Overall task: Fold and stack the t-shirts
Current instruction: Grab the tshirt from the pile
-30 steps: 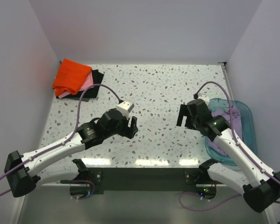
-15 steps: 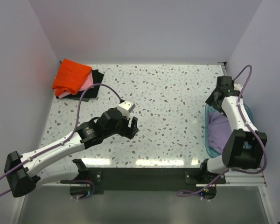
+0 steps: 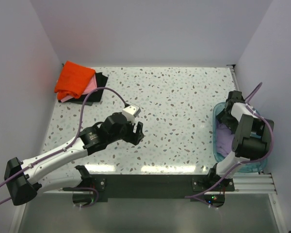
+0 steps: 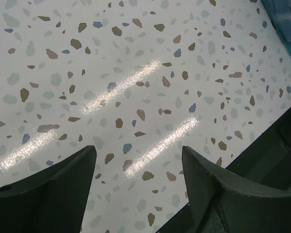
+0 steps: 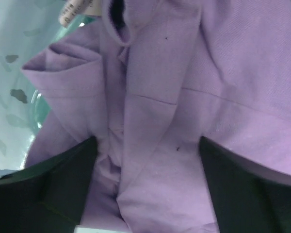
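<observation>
A crumpled lavender-purple t-shirt (image 3: 225, 141) lies in the teal bin at the right; it fills the right wrist view (image 5: 184, 97). My right gripper (image 3: 229, 116) hangs over it, jaws open just above the cloth (image 5: 148, 165). The orange shirt (image 3: 74, 79), pink shirt (image 3: 91, 86) and black shirt (image 3: 96, 93) lie stacked at the far left corner. My left gripper (image 3: 137, 132) is open and empty over bare table near the middle (image 4: 138, 160).
The translucent teal plastic bin (image 3: 215, 145) stands at the table's right edge; its corner shows in the left wrist view (image 4: 286, 19). White walls close in the table on the left, back and right. The table's near edge (image 4: 262, 145) is dark.
My right arm has swung from the table's middle right over to the bin and lowered its gripper onto the lavender shirt. The left arm has hardly moved.
</observation>
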`<act>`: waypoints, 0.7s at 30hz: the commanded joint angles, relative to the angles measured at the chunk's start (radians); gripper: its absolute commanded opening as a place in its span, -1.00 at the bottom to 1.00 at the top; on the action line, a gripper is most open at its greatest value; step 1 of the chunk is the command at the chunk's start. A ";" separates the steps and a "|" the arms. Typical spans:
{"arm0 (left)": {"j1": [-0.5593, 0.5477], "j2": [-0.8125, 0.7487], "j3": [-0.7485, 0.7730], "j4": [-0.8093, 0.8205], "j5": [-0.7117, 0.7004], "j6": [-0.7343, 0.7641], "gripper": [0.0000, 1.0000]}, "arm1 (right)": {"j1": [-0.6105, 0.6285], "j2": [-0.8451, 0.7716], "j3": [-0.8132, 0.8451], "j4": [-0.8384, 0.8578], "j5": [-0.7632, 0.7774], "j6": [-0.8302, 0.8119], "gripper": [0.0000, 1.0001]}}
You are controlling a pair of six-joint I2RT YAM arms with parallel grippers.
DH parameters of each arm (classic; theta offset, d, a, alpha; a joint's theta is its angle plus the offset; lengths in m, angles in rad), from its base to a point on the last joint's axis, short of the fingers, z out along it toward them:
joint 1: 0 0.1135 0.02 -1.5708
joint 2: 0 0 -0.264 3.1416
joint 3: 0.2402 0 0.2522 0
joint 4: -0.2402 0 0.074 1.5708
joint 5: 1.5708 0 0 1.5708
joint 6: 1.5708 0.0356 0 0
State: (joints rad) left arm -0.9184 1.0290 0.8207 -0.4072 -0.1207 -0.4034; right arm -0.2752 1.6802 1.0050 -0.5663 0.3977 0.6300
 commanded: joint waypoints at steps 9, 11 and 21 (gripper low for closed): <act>0.003 0.011 0.020 0.019 0.012 0.012 0.53 | 0.002 -0.098 0.015 -0.013 0.026 -0.003 -1.00; 0.003 0.011 0.032 0.018 0.007 0.012 0.53 | 0.002 -0.173 0.079 -0.081 0.052 -0.021 -1.00; 0.004 0.006 0.089 0.005 -0.049 0.000 0.52 | 0.005 -0.434 0.489 -0.245 -0.077 -0.122 -1.00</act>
State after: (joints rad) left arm -0.9184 1.0431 0.8494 -0.4103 -0.1299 -0.4042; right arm -0.2745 1.3266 1.3540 -0.7815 0.3874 0.5617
